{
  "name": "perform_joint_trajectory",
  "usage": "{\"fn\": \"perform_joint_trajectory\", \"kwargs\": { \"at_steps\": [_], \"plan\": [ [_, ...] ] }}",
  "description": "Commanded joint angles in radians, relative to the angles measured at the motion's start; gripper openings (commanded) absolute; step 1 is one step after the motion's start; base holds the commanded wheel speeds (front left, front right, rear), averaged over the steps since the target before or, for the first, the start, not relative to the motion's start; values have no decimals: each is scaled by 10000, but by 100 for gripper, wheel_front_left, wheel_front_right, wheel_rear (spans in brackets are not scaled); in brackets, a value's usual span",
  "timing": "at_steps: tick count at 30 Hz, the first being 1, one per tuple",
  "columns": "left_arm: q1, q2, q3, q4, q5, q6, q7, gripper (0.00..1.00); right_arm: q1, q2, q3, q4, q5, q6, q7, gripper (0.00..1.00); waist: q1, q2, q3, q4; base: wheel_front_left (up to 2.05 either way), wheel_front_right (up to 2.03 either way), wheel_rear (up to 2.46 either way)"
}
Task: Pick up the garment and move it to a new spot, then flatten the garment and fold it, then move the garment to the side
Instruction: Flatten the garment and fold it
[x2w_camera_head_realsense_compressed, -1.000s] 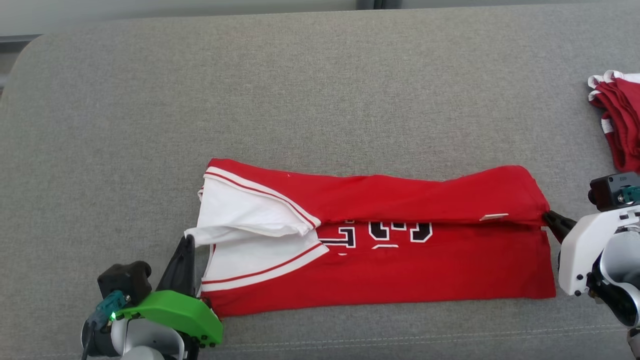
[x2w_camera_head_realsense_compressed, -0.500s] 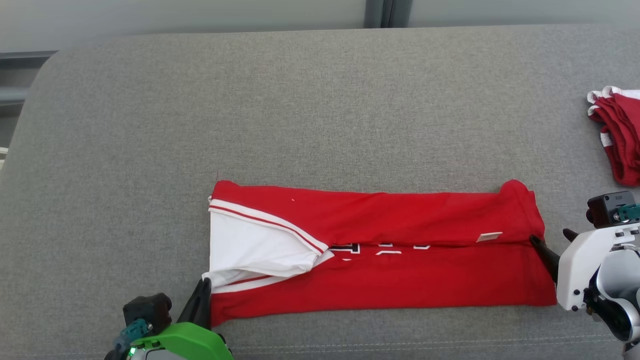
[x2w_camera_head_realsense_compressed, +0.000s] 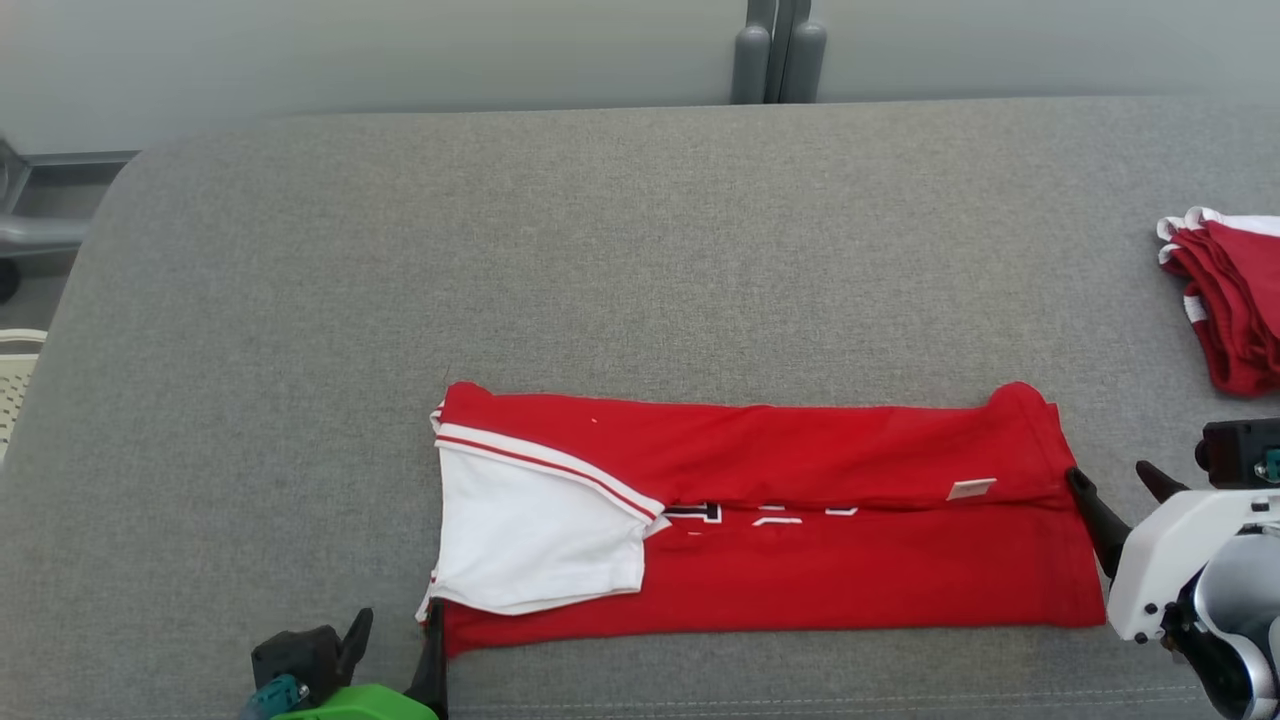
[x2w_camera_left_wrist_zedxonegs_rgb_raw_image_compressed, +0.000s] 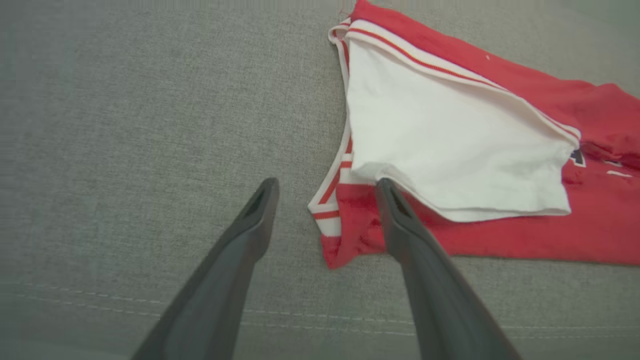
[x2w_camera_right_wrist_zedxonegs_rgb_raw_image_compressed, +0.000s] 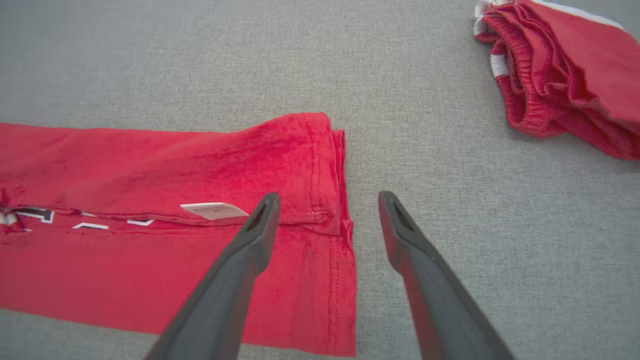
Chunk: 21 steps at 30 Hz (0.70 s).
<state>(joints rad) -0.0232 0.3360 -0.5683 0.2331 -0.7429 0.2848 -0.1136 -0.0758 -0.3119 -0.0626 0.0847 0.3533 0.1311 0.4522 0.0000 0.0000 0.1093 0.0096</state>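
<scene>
The garment (x2w_camera_head_realsense_compressed: 800, 560) is a red jersey with white sleeves, lying folded into a long band on the grey cushion (x2w_camera_head_realsense_compressed: 500, 250). A white sleeve (x2w_camera_left_wrist_zedxonegs_rgb_raw_image_compressed: 450, 125) covers its left end, and dark lettering peeks out along the fold. My left gripper (x2w_camera_head_realsense_compressed: 398, 628) stands open at the band's near left corner. In the left wrist view its (x2w_camera_left_wrist_zedxonegs_rgb_raw_image_compressed: 325, 185) right finger rests on the corner under the sleeve. My right gripper (x2w_camera_head_realsense_compressed: 1112, 478) is open at the right hem. In the right wrist view the hem edge (x2w_camera_right_wrist_zedxonegs_rgb_raw_image_compressed: 340, 225) lies between the fingers of my right gripper (x2w_camera_right_wrist_zedxonegs_rgb_raw_image_compressed: 329, 199).
A second red and white cloth pile (x2w_camera_head_realsense_compressed: 1225, 300) lies at the cushion's right edge, also seen as a heap (x2w_camera_right_wrist_zedxonegs_rgb_raw_image_compressed: 565, 75) in the right wrist view. Grey posts (x2w_camera_head_realsense_compressed: 778, 60) stand behind the cushion. A seam (x2w_camera_left_wrist_zedxonegs_rgb_raw_image_compressed: 100, 300) runs along the cushion's front.
Both grippers have opened and let go of the garment. Its upper fold now lies flat over most of the lettering. The head camera has tilted, shifting the whole picture.
</scene>
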Motion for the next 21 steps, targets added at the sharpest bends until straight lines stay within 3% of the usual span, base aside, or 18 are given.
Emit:
{"fn": "perform_joint_trajectory", "kwargs": {
  "at_steps": [1,12,17,21],
  "plan": [
    [156,151,82,6,102,6,-185,100,247,223,-200,-135,-139,-9,-270,100,0,0,-198,72,0,0,0],
    [386,447,1023,-664,435,114,-1388,100,935,1615,-768,-459,-349,-9,-2006,100,0,0,-1062,250,0,0,0],
    [303,209,2014,-1387,1005,-274,-1519,100,1031,2191,-534,-42,-102,-6,-3441,100,0,0,-1380,307,0,0,0],
    [278,-264,2767,-1834,1407,-956,-1526,100,872,2405,-244,333,267,-6,-4368,100,0,0,-1528,320,0,0,0]
  ]
}}
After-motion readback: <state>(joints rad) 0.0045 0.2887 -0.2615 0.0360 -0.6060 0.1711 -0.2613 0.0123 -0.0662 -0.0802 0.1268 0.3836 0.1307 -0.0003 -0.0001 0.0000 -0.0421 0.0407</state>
